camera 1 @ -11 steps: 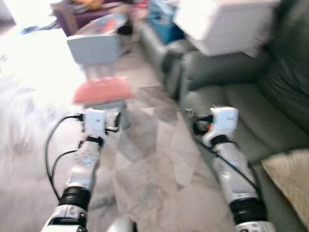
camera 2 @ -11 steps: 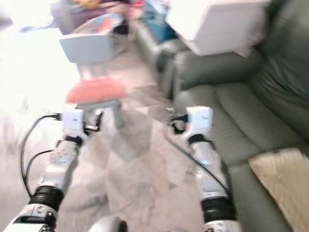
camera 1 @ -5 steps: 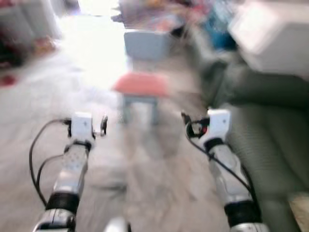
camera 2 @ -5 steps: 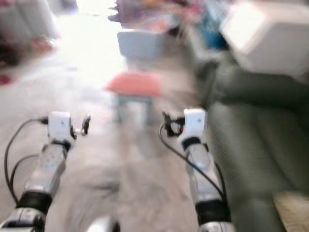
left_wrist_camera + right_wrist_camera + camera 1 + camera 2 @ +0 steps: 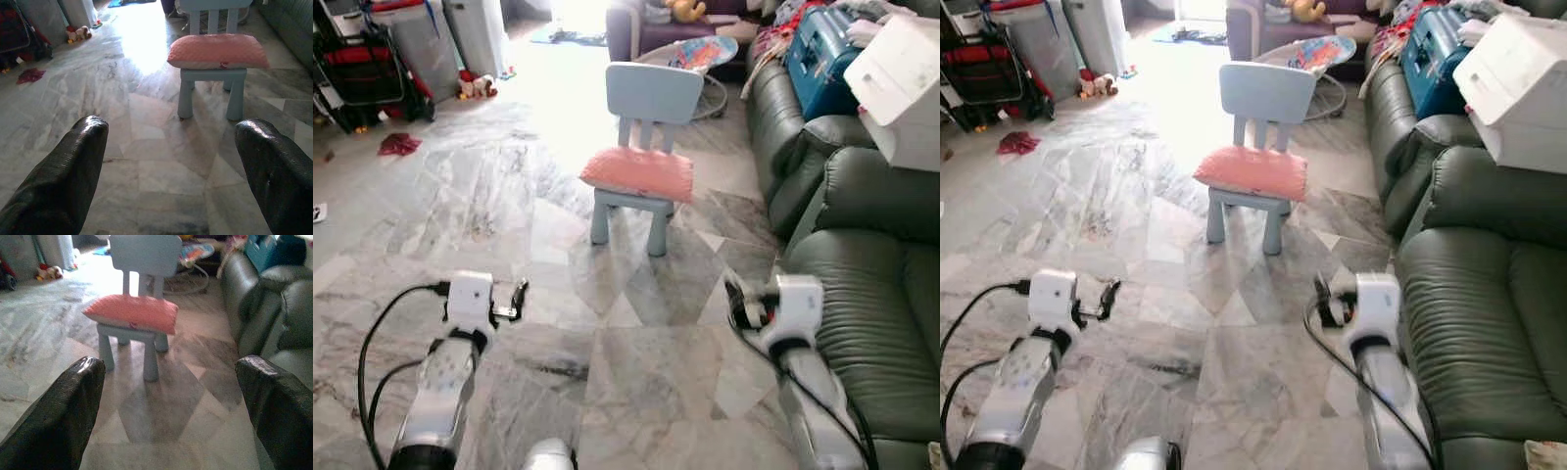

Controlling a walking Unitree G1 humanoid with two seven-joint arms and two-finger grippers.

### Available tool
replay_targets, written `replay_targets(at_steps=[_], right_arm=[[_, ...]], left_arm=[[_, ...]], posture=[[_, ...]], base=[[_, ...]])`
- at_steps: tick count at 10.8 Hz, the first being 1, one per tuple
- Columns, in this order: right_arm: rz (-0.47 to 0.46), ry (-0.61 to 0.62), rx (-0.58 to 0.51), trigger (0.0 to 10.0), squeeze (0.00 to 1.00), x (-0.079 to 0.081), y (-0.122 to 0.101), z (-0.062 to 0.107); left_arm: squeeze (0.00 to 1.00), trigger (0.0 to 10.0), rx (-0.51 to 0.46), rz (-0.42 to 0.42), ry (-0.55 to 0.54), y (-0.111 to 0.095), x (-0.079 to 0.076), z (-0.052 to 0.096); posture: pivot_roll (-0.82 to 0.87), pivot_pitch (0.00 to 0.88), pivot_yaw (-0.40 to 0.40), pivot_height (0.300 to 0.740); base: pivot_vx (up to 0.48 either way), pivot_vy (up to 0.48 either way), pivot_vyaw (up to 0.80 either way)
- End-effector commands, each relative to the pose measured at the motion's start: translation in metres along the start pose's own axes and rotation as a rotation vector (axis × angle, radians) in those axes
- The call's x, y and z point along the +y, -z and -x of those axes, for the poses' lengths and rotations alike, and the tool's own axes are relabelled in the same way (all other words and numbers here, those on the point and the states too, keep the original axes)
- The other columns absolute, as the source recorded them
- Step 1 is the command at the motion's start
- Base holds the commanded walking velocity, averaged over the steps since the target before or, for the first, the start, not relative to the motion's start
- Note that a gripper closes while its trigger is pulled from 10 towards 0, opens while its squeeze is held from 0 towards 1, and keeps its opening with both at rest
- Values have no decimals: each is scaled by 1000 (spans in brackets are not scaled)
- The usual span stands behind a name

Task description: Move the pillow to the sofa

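A pink pillow lies on the seat of a small light-blue child's chair standing on the marble floor ahead of me. The dark green leather sofa runs along my right side. Both arms are held forward and low, well short of the chair. The left gripper is open, with the pillow seen between its fingers in the distance. My right gripper is open too, empty, beside the sofa's front edge, with the pillow ahead of it.
A white box and a blue case sit on the far sofa seats. A baby bouncer stands behind the chair. A stroller, bins and toys line the far left. Bare marble floor lies between me and the chair.
The camera has swung left and steadied, so the chair with the pillow now stands straight ahead and sharp. Both arms keep the same forward pose.
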State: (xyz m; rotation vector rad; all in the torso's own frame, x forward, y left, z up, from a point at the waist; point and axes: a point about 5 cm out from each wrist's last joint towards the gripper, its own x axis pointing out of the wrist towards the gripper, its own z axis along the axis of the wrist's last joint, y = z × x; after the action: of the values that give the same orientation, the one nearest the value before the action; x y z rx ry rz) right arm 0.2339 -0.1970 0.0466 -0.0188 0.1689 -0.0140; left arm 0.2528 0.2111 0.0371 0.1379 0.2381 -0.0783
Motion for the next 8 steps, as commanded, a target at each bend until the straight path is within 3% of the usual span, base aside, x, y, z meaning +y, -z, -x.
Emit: replay_targets(at_steps=[1, 3, 8], right_arm=[[-12, 13, -22, 10000, 0, 0, -5, 1], [-26, 6, -22, 10000, 0, 7, -7, -2], [-22, -3, -28, 10000, 0, 8, -11, -7]], left_arm=[[0, 10000, -17, -3, 12, -6, 1, 0], [0, 10000, -47, 0, 61, -14, -5, 0], [0, 10000, -45, 12, 57, -18, -2, -2]], posture=[[-27, 0, -10, 740], [-27, 0, -6, 740], [-27, 0, -10, 740]], base=[[0, 0, 0], [172, 0, 0], [439, 0, 0]])
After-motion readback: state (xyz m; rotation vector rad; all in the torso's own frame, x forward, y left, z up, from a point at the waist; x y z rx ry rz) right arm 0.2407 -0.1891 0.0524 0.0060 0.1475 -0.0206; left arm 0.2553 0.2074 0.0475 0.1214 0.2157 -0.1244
